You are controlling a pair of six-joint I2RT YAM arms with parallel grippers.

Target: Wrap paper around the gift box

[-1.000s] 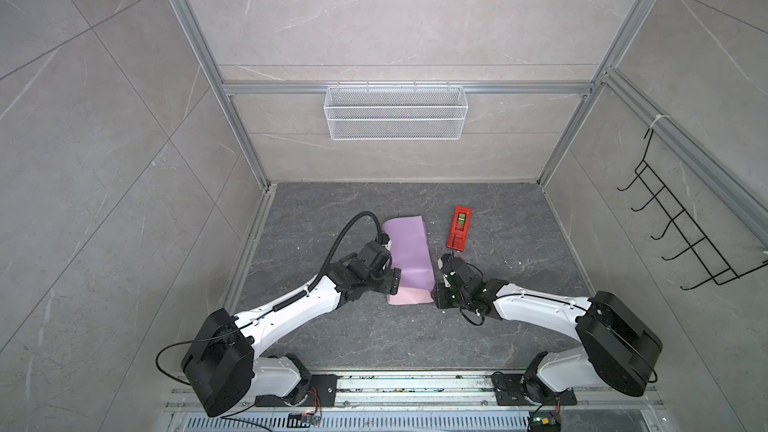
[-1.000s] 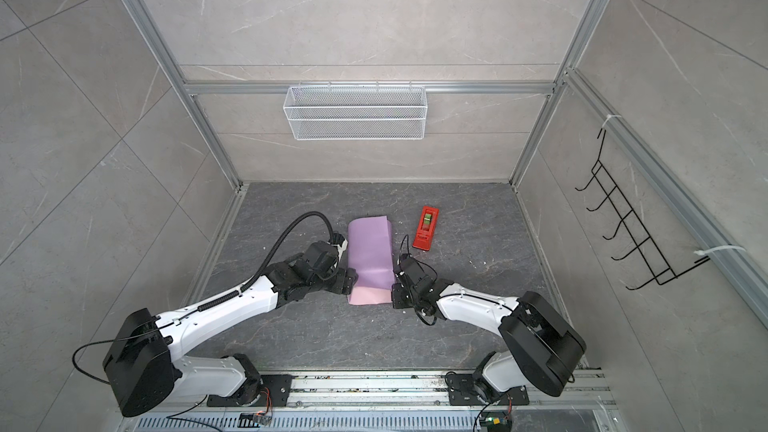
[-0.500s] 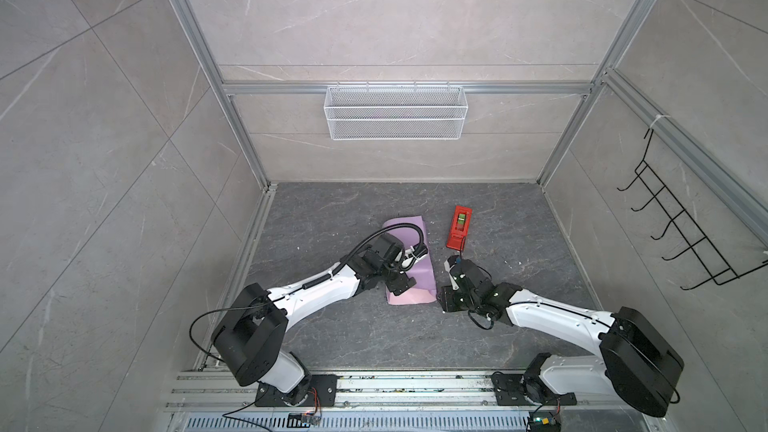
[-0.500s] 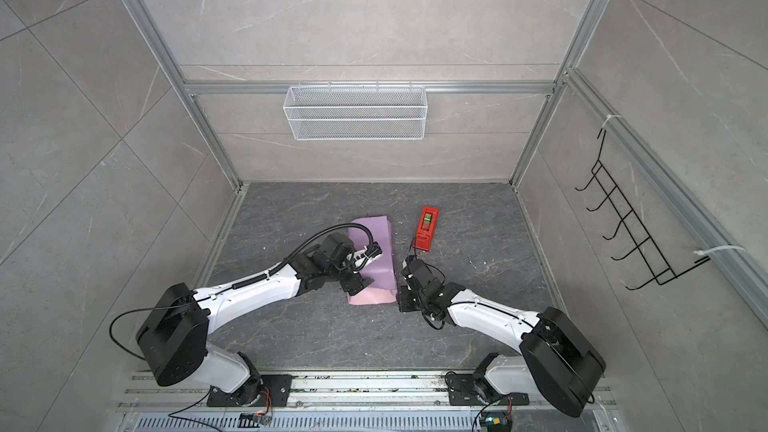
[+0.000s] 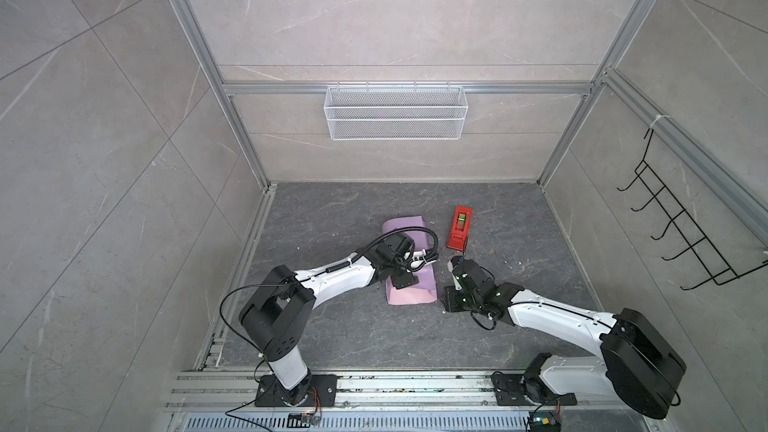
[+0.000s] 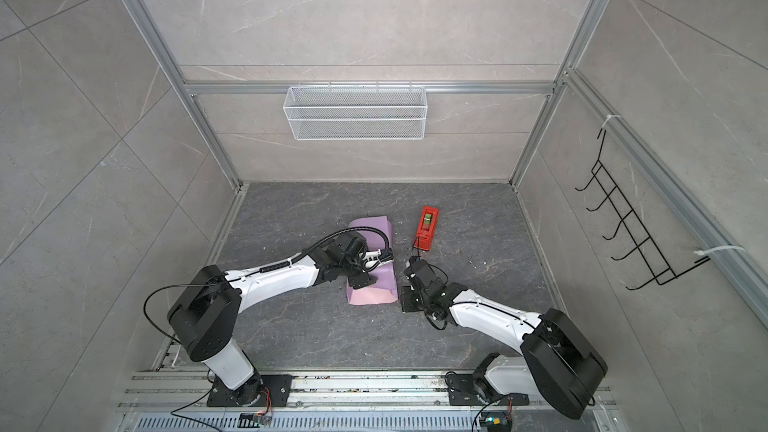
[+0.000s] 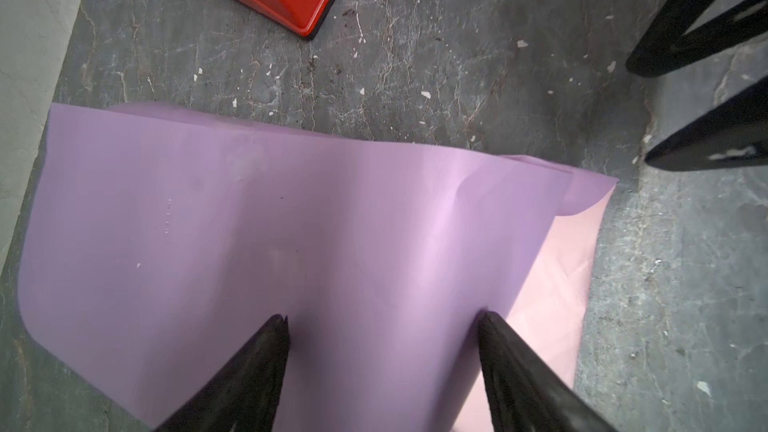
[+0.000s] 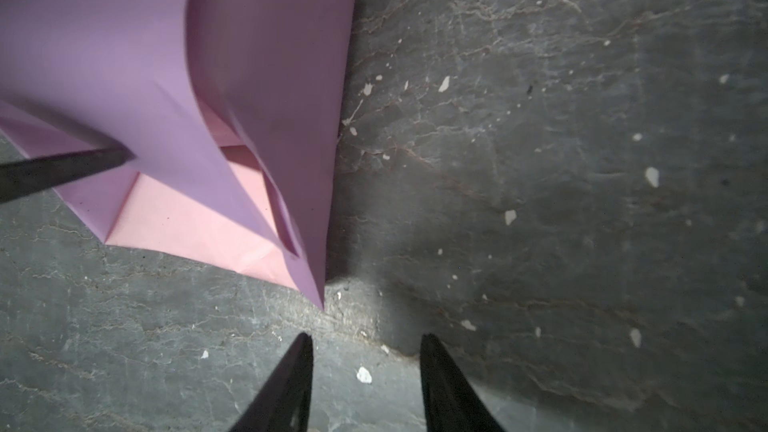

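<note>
L gripper [image 7: 383, 317] moved onto paper [image 7: 291, 222], jaws spread, tips pressing it. R gripper [image 8: 368, 336] backed off its corner, jaws parted, empty, over open floor [image 8: 540, 160].

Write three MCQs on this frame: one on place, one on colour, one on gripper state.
1. Relative to the paper, the red tape dispenser stands:
A. on top of it
B. to its right, apart from it
C. to its left, touching it

2. The paper's outward face is:
A. lilac
B. olive green
C. white

3. The right gripper is:
A. shut on the paper
B. shut on the tape dispenser
C. open over the tabletop, holding nothing

Key:
1 B: both top views show a strip of tabletop between them.
2 A: lilac covers the top, and pink shows only at the near end.
3 C: the right wrist view shows its fingers apart with nothing between them, beside the paper's corner.
</note>
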